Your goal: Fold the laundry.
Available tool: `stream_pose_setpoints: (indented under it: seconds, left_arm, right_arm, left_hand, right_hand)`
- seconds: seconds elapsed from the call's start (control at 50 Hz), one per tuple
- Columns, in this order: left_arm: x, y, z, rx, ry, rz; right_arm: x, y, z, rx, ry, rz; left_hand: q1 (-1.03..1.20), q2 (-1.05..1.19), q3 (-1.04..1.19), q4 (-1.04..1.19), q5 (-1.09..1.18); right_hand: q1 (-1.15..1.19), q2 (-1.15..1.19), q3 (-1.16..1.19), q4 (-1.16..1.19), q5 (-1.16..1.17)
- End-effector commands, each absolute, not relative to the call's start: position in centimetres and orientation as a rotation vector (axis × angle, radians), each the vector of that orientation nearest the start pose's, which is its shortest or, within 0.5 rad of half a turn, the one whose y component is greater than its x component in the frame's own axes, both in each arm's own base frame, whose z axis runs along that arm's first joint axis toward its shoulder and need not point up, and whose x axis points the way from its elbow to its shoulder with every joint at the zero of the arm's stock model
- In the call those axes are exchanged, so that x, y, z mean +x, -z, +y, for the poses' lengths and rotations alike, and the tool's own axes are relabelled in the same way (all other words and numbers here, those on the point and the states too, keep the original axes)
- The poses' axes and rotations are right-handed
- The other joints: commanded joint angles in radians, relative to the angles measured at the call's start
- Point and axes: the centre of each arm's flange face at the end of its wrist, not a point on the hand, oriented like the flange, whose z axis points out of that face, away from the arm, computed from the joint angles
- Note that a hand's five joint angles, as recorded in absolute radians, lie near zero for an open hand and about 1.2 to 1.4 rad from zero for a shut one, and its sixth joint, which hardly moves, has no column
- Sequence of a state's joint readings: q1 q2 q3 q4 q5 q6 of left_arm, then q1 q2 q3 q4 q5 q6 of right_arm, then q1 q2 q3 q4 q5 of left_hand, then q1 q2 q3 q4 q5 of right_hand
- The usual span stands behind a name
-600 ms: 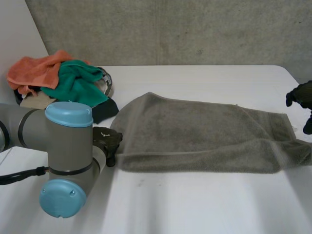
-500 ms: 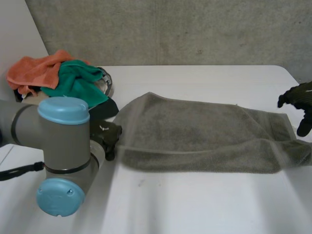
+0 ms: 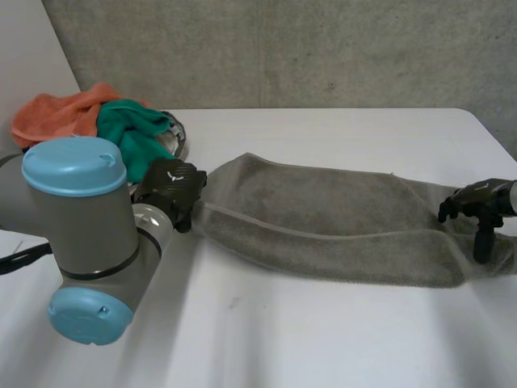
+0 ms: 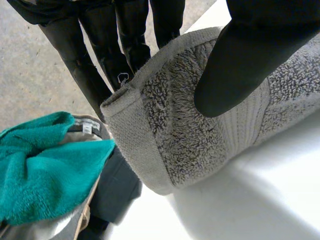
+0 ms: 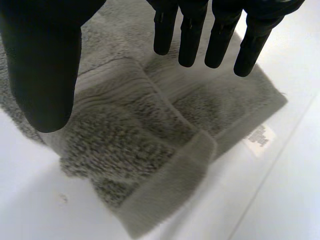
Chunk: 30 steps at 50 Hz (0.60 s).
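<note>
Far left of the worktop [image 3: 323,339]: a laundry heap, with an orange cloth [image 3: 56,115] touching a teal cloth [image 3: 129,137]. Something dark [image 4: 117,192] lies beneath the teal one (cannot make out what).

Just beside the heap, my left hand [image 3: 171,187] is at the left end of the grey towel [image 3: 339,226]. In the left wrist view my thumb [image 4: 240,65] presses on the towel's top face. My fingers [image 4: 100,60] stand behind its hemmed edge. That end is pinched between them and raised a little off the worktop.

Middle: the towel runs long across the worktop in two layers, flat along most of its length.

Right end: my right hand [image 3: 477,206] is over the towel's corner. In the right wrist view the fingers [image 5: 215,35] are straight and well apart from the thumb [image 5: 42,65], with nothing held. The doubled corner lies under the palm. A white label [image 5: 260,137] shows on the lower layer near the fingertips.
</note>
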<state>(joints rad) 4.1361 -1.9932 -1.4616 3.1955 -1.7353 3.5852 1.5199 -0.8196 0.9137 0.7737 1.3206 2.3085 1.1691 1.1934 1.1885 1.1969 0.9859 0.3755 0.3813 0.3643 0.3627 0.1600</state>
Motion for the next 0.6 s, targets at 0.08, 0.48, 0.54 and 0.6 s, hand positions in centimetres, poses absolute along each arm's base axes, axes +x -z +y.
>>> stream_pose_setpoints:
  seconds: [0.08, 0.48, 0.54, 0.6]
  left_arm:
    - [-30.0, -20.7, -26.5, 1.067, 1.917, 2.167]
    - [-31.4, -43.1, -37.4, 0.467, 2.973, 1.113]
    - [-30.9, -46.2, -36.9, 0.331, 3.075, 1.023]
    - [-30.8, -46.9, -36.6, 0.289, 3.091, 1.038]
  right_arm:
    - [14.2, -17.7, -37.9, -1.328, 1.211, 2.722]
    - [16.6, -38.4, -44.6, -0.873, 2.925, 1.633]
    - [16.6, -41.6, -43.8, -0.67, 3.06, 1.314]
    - [16.6, -42.1, -43.4, -0.619, 3.078, 1.211]
  left_hand:
    - [0.227, 0.203, 0.208, 0.199, 0.236]
    - [0.227, 0.203, 0.208, 0.199, 0.236]
    - [0.227, 0.203, 0.208, 0.199, 0.236]
    - [0.227, 0.203, 0.208, 0.199, 0.236]
  right_hand:
    - [0.804, 0.798, 0.816, 0.817, 0.845]
    - [1.021, 1.015, 1.032, 1.034, 1.062]
    - [1.021, 1.015, 1.032, 1.034, 1.062]
    - [1.021, 1.015, 1.032, 1.034, 1.062]
